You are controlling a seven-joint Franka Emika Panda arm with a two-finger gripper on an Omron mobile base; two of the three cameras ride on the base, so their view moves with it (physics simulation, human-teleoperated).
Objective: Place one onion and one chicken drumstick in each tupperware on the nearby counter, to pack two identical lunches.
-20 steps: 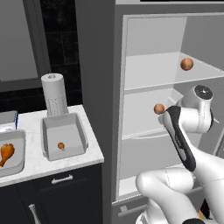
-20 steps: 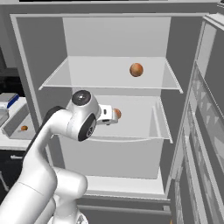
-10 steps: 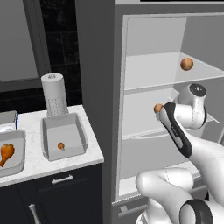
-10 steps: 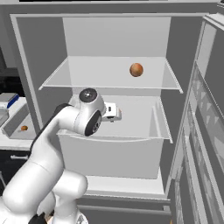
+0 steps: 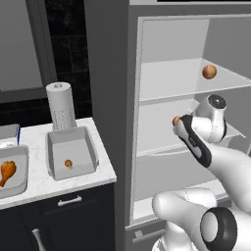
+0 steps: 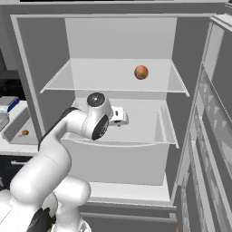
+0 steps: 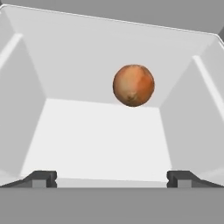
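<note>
My gripper (image 7: pixel 111 179) is open inside the fridge's middle shelf, its fingertips (image 7: pixel 43 178) wide apart with nothing between them. An orange-brown onion (image 7: pixel 133 85) sits ahead of it near the back of the shelf, slightly right of centre. The same onion (image 5: pixel 176 120) peeks out beside my forearm. The hand (image 6: pixel 120 117) reaches into that shelf. A second onion (image 5: pixel 209 71) (image 6: pixel 141 72) lies on the upper shelf. On the counter (image 5: pixel 104 169), one tupperware (image 5: pixel 73 143) holds a small onion (image 5: pixel 68 163). Another tupperware (image 5: pixel 19 184) holds a chicken drumstick (image 5: pixel 7 171).
A paper towel roll (image 5: pixel 61 105) stands behind the nearer tupperware. The fridge door (image 6: pixel 213 136) hangs open on the right. The middle shelf's side walls (image 7: pixel 192 109) close in on both sides of the hand.
The arm has pushed the hand deeper into the middle fridge shelf toward the onion there, which the hand now hides in the right base view. The jaws stayed open.
</note>
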